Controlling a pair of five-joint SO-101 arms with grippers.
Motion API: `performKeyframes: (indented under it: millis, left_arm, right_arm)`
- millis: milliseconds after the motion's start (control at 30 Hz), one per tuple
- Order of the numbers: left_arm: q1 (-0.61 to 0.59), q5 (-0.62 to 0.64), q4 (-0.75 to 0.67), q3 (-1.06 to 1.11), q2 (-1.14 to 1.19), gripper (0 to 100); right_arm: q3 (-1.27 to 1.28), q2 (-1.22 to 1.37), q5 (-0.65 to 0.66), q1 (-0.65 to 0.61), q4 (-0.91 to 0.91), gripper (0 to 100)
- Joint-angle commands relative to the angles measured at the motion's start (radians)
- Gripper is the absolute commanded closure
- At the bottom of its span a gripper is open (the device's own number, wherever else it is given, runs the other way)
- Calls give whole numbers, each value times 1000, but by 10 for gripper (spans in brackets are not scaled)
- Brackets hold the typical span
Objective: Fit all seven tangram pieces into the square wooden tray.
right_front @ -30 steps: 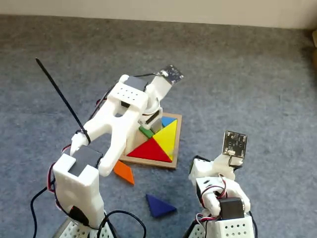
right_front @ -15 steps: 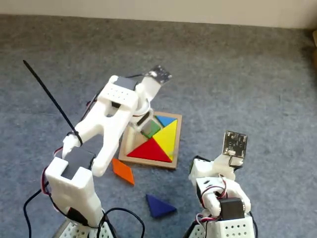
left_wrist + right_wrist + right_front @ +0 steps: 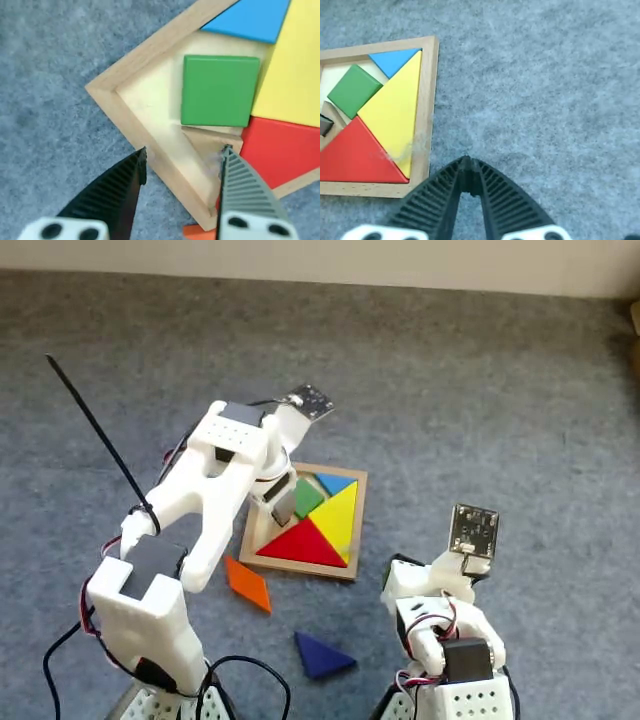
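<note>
- grey carpet (image 3: 500, 390) under everything, as far as we see
- square wooden tray (image 3: 431, 100) lying flat between arms, partly filled
- in tray: big yellow triangle (image 3: 340, 520) and big red triangle (image 3: 300, 542) edge to edge, green square (image 3: 219, 90) touching yellow, light blue triangle (image 3: 250, 20) in a corner
- loose on carpet near tray: dark blue triangle (image 3: 322, 654), orange parallelogram (image 3: 249, 585)
- left gripper (image 3: 184, 150) over tray corner, fingers spread apart, holding nothing that we see
- right gripper (image 3: 465, 160) above carpet just beside tray, fingers pressed together, empty
</note>
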Motion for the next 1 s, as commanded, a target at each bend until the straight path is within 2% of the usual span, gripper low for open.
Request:
performKeyframes:
  millis: [0, 133, 333, 467, 967]
  left_arm:
    - [-7, -3, -66, 18, -36, 762]
    - [-5, -2, -149, 36, 2, 762]
    - [50, 11, -160, 28, 30, 762]
    - [59, 69, -158, 30, -36, 762]
    - [8, 68, -153, 193, -254, 762]
  right_arm:
    - [137, -8, 11, 15, 10, 994]
    - [137, -8, 11, 15, 10, 994]
    - [137, -8, 11, 15, 10, 994]
    - [137, -8, 11, 15, 10, 994]
    - [137, -8, 11, 15, 10, 994]
